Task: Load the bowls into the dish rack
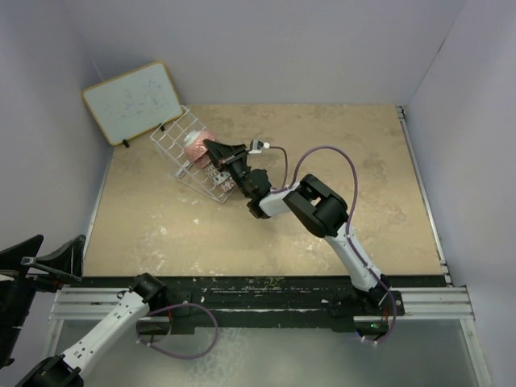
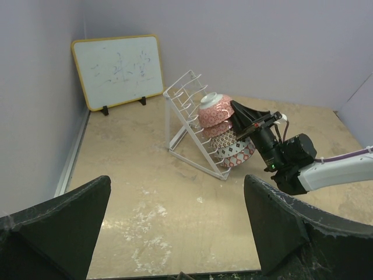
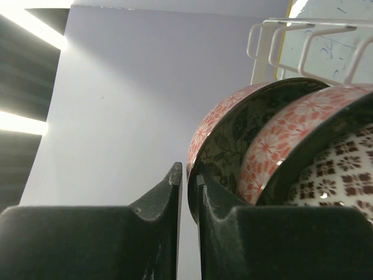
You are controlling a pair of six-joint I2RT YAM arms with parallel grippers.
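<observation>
The white wire dish rack (image 1: 172,139) stands tilted at the back left and also shows in the left wrist view (image 2: 182,108). Several bowls lean stacked in it. My right gripper (image 1: 213,150) reaches to the top bowl (image 2: 213,108), pink-patterned outside with a dark floral inside (image 3: 236,137). Its fingers (image 3: 187,172) are shut on that bowl's rim, one outside and one inside, with a thin sliver of light beside the rim. A second pink bowl (image 3: 285,140) and a brown-patterned bowl (image 3: 335,178) lie behind it. My left gripper (image 2: 176,195) is open and empty, near the table's front left corner (image 1: 55,248).
A wood-framed whiteboard (image 1: 133,101) leans on the back left wall behind the rack, also in the left wrist view (image 2: 119,69). The purple walls enclose the beige table (image 1: 339,153) on three sides. The right arm stretches diagonally across the table's middle.
</observation>
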